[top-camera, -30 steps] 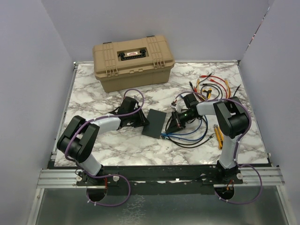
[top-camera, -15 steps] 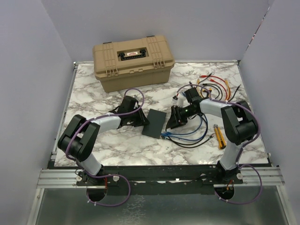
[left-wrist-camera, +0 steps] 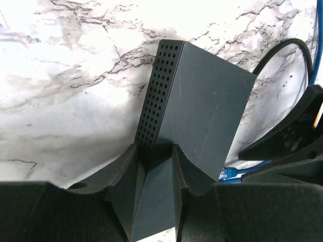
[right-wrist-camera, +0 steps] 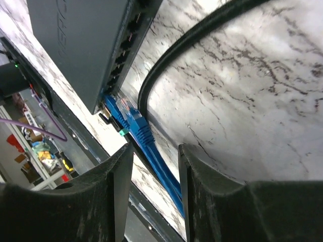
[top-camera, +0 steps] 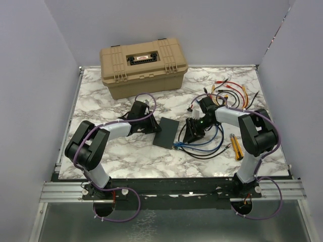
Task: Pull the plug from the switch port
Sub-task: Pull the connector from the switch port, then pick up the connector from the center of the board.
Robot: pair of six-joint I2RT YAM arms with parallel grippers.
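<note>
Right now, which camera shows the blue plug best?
The right wrist view: the blue plug sits sharp mid-frame, clear tip at the switch port edge. The left wrist view shows only a blue sliver; the top view, a tiny blue speck.

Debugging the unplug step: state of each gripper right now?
Left gripper: closed on the switch.
Right gripper: open, holding nothing.
</note>
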